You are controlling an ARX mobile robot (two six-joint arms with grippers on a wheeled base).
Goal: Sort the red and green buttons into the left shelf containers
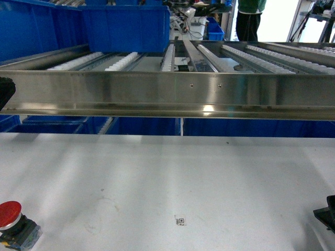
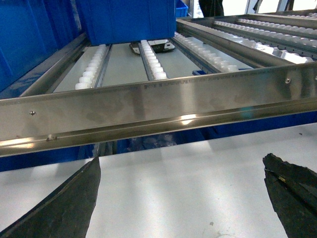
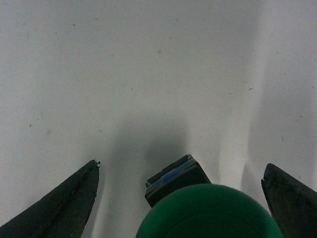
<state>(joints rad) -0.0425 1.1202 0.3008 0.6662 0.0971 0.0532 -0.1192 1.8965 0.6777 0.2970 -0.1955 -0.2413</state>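
A red button (image 1: 10, 217) with a domed cap and black collar stands on the white table at the near left corner. A green button (image 3: 208, 213) lies between my right gripper's (image 3: 182, 164) open fingers (image 3: 290, 198), its boxy base pointing away; neither finger touches it. In the head view only a black bit of the right gripper (image 1: 327, 214) shows at the right edge, and the green button is out of view there. My left gripper (image 2: 181, 166) is open over bare table, facing the shelf rail. Large blue containers (image 1: 125, 26) sit on the left of the shelf.
A steel roller shelf with a wide front rail (image 1: 167, 94) crosses the view above the table (image 1: 172, 178). More blue bins (image 1: 47, 125) stand under it. A black part of the left arm (image 1: 5, 94) shows at the left edge. A person (image 1: 250, 18) stands far behind.
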